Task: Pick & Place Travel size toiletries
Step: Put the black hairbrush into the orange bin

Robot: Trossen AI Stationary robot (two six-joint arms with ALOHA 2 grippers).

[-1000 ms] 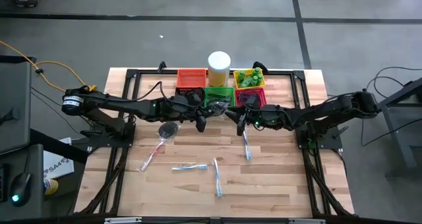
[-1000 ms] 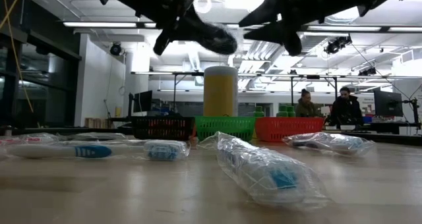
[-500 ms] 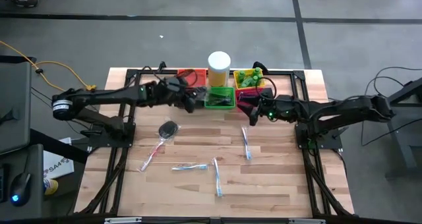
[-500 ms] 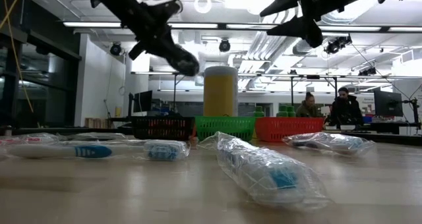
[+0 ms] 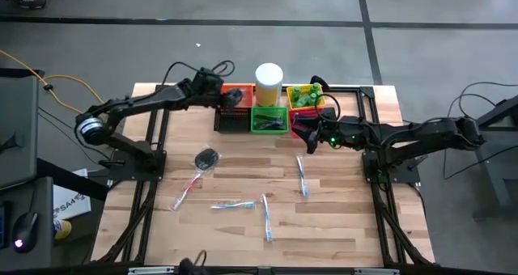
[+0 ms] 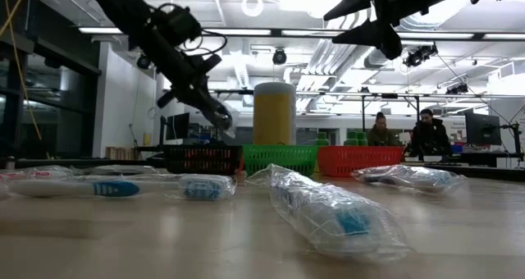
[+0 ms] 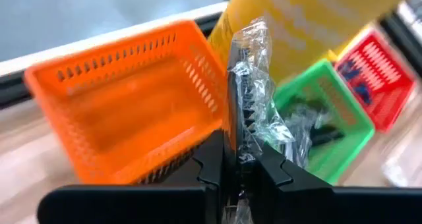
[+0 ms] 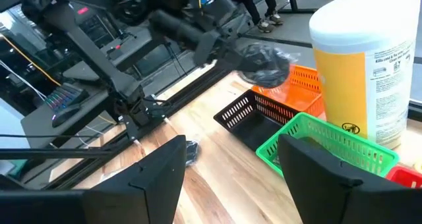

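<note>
High view: the left claw (image 5: 235, 96) sits at upper centre over the orange basket (image 5: 235, 90), while wrapped toothbrushes (image 5: 266, 219) and a dark wrapped hairbrush (image 5: 206, 158) lie loose on the table (image 5: 340, 218), so by my judgement much sorting is left. Low view: a wrapped toothbrush (image 6: 332, 210) lies in the lower centre foreground. Wrist views: the left claw is clamped on a clear-wrapped black hairbrush (image 7: 245, 112) above the orange basket at left; the right claw (image 8: 231, 165), at bottom, stands wide and empty.

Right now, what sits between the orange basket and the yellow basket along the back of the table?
The tall white cylinder stands between the orange basket and the yellow basket; the high view shows it.
</note>
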